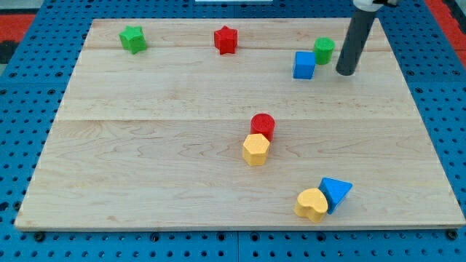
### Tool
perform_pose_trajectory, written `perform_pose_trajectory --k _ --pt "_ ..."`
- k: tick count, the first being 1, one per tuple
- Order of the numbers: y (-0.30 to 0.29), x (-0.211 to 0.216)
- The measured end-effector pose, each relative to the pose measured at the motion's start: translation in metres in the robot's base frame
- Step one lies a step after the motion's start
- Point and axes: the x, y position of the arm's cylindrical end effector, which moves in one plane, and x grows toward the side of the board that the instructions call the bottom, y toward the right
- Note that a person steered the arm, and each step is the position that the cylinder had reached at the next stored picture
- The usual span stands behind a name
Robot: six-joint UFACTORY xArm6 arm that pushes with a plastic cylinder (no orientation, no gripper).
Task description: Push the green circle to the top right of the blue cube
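The green circle (324,49) stands near the view's top right, touching the upper right corner of the blue cube (304,65). My tip (346,72) rests on the board just right of both, a short gap from the green circle and slightly lower than it. The dark rod rises from the tip toward the view's top edge.
A green star (133,39) and a red star (226,40) lie along the top. A red cylinder (263,125) touches a yellow hexagon (255,150) at the middle. A yellow heart (312,204) and a blue triangle (336,192) sit at the bottom right. The wooden board (145,145) has blue pegboard around it.
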Motion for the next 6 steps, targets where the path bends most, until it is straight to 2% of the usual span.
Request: perform_pose_trajectory --k 2,3,4,6 --pt "0.006 -0.069" --pt "0.02 -0.086" --pt "0.023 -0.067" --pt "0.023 -0.067"
